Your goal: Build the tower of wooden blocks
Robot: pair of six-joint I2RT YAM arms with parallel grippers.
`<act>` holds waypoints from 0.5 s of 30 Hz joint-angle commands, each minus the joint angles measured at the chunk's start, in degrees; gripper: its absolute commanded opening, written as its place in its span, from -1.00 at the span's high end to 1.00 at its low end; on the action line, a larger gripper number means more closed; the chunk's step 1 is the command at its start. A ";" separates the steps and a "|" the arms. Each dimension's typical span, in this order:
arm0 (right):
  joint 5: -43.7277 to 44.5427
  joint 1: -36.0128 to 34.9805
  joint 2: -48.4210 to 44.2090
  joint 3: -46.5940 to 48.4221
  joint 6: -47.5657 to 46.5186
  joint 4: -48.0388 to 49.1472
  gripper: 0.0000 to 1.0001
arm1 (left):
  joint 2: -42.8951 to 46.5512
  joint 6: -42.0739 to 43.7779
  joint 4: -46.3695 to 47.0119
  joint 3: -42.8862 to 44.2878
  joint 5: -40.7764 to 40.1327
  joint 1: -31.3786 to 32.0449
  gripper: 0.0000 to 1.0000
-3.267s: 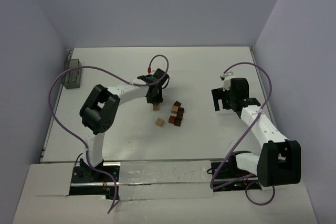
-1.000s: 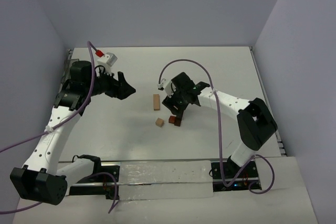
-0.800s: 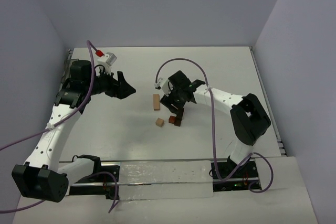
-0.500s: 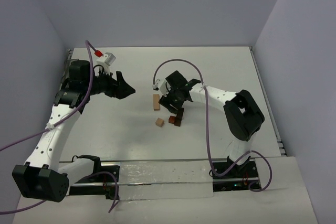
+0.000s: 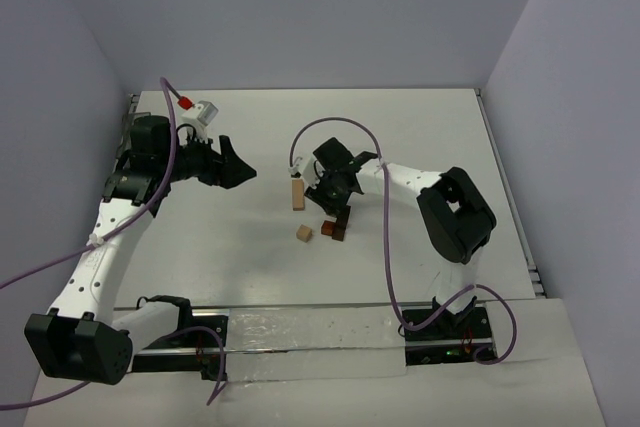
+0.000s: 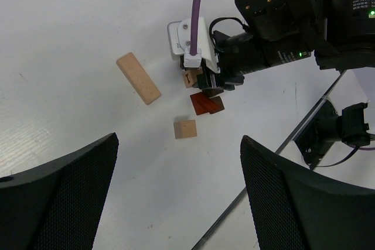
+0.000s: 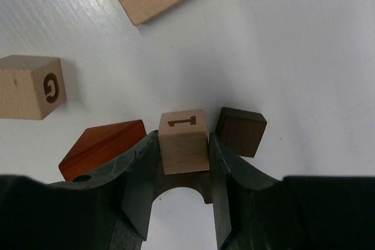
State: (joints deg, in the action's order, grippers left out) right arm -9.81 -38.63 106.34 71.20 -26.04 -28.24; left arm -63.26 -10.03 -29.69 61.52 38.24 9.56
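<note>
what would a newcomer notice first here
The right end effector, centre of the top view, is clamped on a light cube carved with one stroke, a reddish-brown block and a dark brown block either side of it. A long tan plank lies flat nearby, and the left end effector hangs open far to the left.

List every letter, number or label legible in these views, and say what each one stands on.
"G": on a side face of the loose tan cube.
"1" (possibly an "I", lying sideways): on the held tan cube, gripped by the right gripper.
White print on the right arm's black housing: too small to read.
No other text is readable.
</note>
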 commanded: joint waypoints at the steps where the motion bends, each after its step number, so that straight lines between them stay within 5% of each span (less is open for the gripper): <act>1: -2.36 -0.02 -1.13 3.05 -0.09 -1.19 0.25 | 0.31 -0.49 2.73 -0.17 1.93 -0.66 -0.80; 15: -6.38 -2.56 -7.37 12.89 -3.50 -13.46 0.49 | -0.21 -2.45 3.35 0.35 6.34 -5.66 -0.80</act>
State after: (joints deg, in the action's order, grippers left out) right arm -15.43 -38.81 102.73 80.45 -27.39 -36.99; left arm -63.26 -10.69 -29.31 61.49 39.78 7.15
